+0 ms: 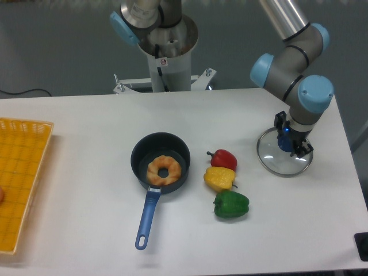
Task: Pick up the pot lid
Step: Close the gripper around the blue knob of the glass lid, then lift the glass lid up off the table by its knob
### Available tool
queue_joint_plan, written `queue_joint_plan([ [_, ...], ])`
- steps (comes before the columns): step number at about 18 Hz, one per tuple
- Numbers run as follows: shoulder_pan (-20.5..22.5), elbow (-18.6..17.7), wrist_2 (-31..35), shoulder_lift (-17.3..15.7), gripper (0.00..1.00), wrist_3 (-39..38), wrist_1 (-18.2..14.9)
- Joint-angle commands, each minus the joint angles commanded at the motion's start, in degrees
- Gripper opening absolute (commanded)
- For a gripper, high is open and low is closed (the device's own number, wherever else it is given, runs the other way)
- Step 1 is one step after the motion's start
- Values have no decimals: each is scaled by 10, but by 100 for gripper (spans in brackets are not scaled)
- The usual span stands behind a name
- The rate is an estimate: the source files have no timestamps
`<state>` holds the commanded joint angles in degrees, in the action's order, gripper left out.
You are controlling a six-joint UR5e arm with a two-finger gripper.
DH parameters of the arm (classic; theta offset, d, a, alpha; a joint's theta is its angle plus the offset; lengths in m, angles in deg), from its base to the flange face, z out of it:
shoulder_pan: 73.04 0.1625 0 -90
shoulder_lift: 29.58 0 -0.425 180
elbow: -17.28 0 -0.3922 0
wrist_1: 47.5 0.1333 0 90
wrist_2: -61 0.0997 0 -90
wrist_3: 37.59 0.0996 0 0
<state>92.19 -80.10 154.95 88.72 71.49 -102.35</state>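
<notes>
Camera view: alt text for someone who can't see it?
Robot tool closed on the blue knob of a clear pot lid, on a white table. Image left: red pepper, yellow pepper, green pepper, black pan holding a doughnut, orange tray.

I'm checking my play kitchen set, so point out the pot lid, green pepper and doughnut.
Pot lid (282, 164): camera view, on its clear glass.
Green pepper (232, 204): camera view, middle of its body.
Doughnut (153, 172): camera view, picture-left side of its ring.
</notes>
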Motion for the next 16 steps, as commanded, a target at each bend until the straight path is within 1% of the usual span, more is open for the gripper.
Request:
queue_joint_plan([
  [4,0,0,1,-3,56,1,-1],
  [11,0,4,3,-26,56,1,-13],
  [13,0,9,4,-33,56,-3,-32],
  [16,0,11,4,-44,56,-4,-48],
])
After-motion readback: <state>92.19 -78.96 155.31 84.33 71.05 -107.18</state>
